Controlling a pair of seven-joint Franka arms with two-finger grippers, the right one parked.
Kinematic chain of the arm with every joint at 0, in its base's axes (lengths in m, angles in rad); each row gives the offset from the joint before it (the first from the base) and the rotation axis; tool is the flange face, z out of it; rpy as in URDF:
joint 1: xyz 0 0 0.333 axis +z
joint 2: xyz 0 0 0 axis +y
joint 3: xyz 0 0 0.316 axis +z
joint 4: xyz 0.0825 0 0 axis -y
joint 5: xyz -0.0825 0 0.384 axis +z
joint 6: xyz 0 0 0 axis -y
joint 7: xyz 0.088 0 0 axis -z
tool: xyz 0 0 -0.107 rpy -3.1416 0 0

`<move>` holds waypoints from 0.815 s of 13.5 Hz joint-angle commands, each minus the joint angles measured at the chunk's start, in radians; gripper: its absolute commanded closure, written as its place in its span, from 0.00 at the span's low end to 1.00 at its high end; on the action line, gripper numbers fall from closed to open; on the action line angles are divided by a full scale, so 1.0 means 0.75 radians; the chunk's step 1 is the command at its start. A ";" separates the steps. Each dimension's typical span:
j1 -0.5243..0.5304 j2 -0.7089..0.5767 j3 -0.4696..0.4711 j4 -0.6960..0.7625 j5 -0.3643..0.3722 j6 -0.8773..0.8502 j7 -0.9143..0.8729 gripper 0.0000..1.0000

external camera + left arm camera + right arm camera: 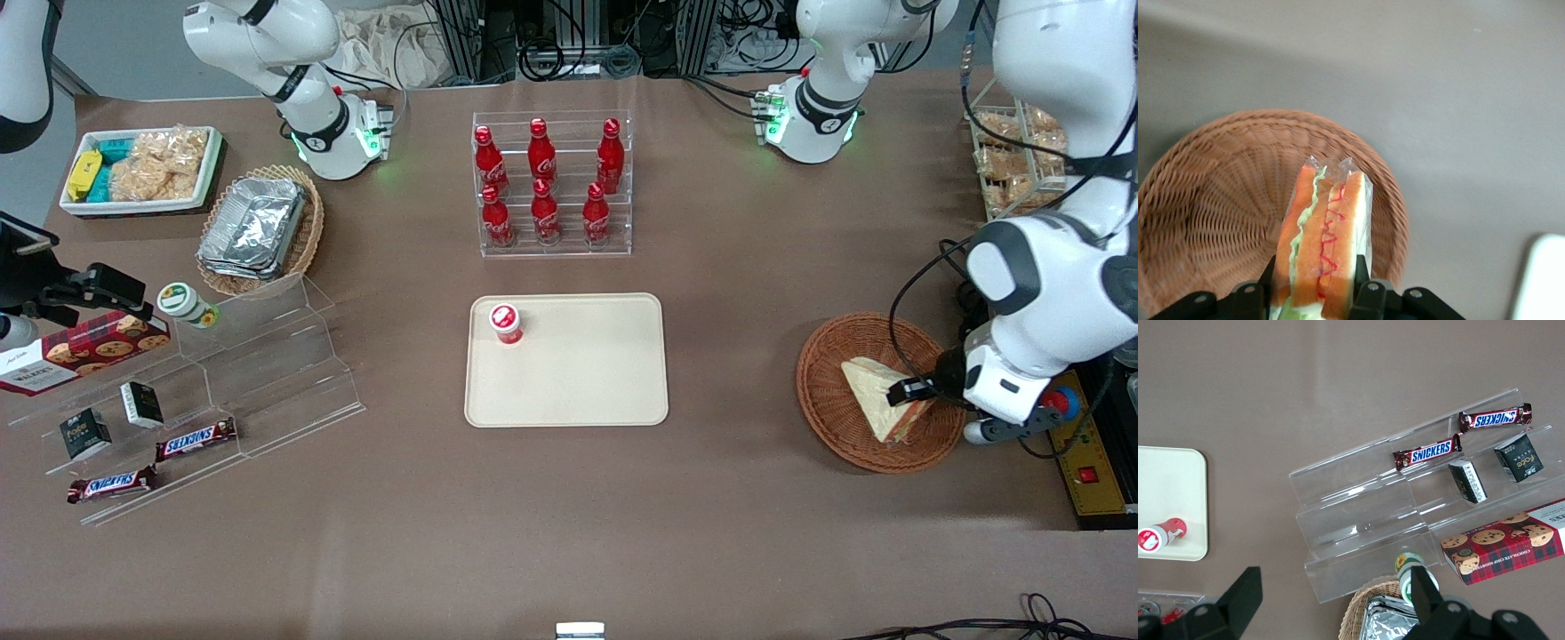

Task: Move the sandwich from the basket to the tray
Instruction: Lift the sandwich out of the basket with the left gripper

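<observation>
i am closing my tool (909,391) on the sandwich (880,394), one finger (1363,283) pressing each bread face, the wedge sitting in the round basket (831,413) toward the working arm's end of the bench (569,516). the tray (578,382) is lying near the middle of the bench, well apart from the basket, and is carrying a small red-capped cup (506,323) at one corner. a clear rack of red bottles (544,182), their script reading coca-cola, is standing farther from the front camera than the tray. toward the parked arm's end, clear steps (258,373) are holding two bars reading snickers (196,439), a walkers cookie box (84,350) and two dark small boxes (140,404).
</observation>
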 commanded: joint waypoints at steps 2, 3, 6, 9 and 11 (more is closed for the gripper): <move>-0.011 0.008 -0.004 0.368 -0.003 -0.490 -0.136 0.54; -0.034 0.008 -0.006 0.446 -0.001 -0.602 -0.201 0.54; -0.162 -0.006 -0.010 0.584 0.020 -0.799 -0.387 0.54; -0.373 0.002 -0.012 0.721 0.098 -0.943 -0.549 0.54; -0.504 0.004 -0.010 0.729 0.096 -0.947 -0.641 0.54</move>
